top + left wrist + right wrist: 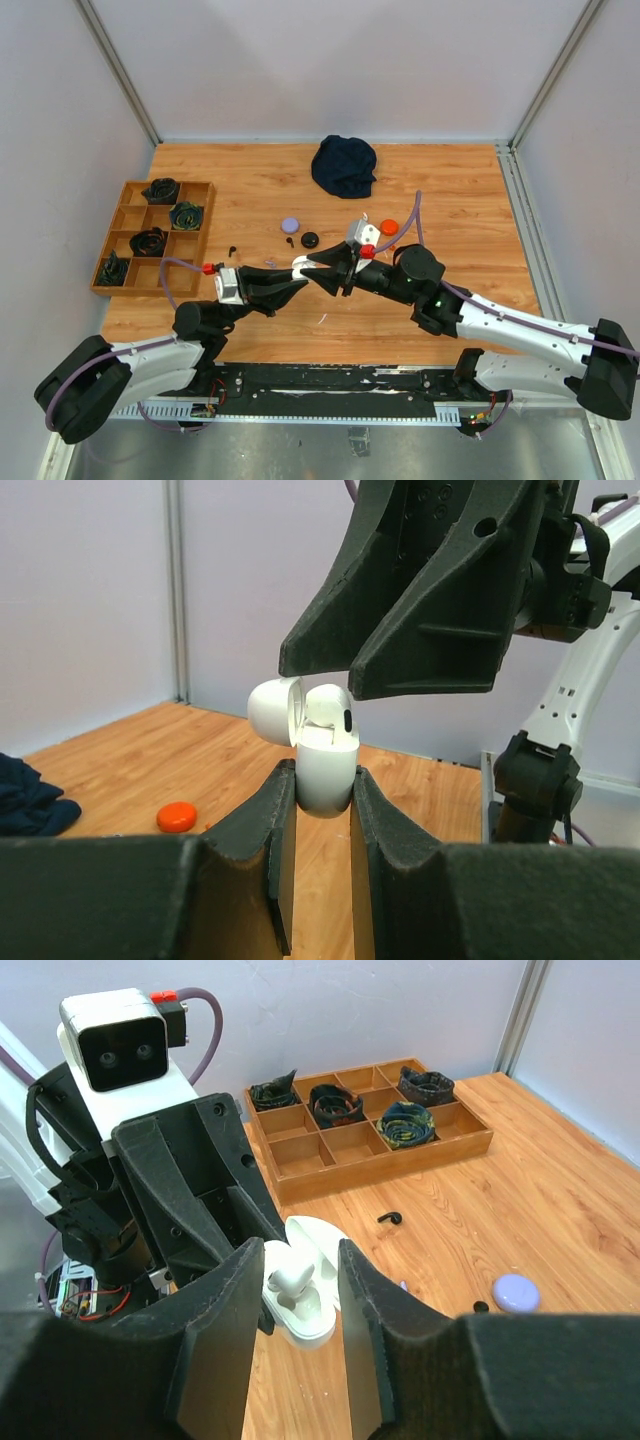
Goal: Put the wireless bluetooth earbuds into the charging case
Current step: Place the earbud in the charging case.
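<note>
My left gripper (297, 274) is shut on a white charging case (325, 770) and holds it upright above the table, lid (272, 710) hinged open to the left. A white earbud (330, 708) lies tilted in the case's top, sticking out. In the right wrist view the earbud (293, 1278) rests in the open case (310, 1322). My right gripper (300, 1255) is open, its two fingers (420, 610) hanging just above the case and bud, touching neither. A black earbud (232, 249) lies on the table to the left.
A purple round case (290, 224), a black round case (310, 239) and an orange round case (388, 225) lie behind the grippers. A wooden divided tray (113, 249) with rolled dark items stands at the left. A dark cloth (344, 165) lies at the back.
</note>
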Robot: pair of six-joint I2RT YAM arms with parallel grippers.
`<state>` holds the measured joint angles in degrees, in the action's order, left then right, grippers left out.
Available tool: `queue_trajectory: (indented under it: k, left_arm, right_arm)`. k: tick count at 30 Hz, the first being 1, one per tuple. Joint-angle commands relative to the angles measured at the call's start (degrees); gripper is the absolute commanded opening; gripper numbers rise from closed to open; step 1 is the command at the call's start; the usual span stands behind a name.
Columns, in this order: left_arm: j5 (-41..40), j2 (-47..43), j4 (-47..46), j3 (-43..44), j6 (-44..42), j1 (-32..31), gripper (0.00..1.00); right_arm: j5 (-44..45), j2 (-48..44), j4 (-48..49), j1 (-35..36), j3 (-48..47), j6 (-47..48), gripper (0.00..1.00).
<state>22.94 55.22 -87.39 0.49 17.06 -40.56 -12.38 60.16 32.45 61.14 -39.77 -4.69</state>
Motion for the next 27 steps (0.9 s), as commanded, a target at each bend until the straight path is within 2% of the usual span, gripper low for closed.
queue_trajectory:
  k: [1, 9, 14, 19, 27]
  left_arm:
    - [-0.5, -1.4, -7.0, -3.5, -3.0, 0.5, 0.0]
    - [-1.9, -5.3, 1.8, -3.1, -7.2, 0.6, 0.0]
    - [-2.8, -7.5, 7.8, -2.0, -9.9, 0.6, 0.0]
    - [-3.1, -7.9, 10.8, -0.9, -12.4, 0.6, 0.0]
    - [-2.4, -5.7, 10.7, 0.9, -13.9, 0.6, 0.0]
  right_arm:
    - [1.0, -2.4, -8.1, 1.0, -4.5, -0.1, 0.38]
    - [0.9, -0.4, -33.9, 1.0, -17.7, -1.4, 0.44]
    - [1.1, 2.7, -44.8, 1.0, -24.6, -4.1, 0.48]
    - [2.8, 5.5, -52.3, 1.0, -29.8, -6.2, 0.48]
    - [5.9, 10.0, -56.7, 1.0, -34.6, -10.0, 0.42]
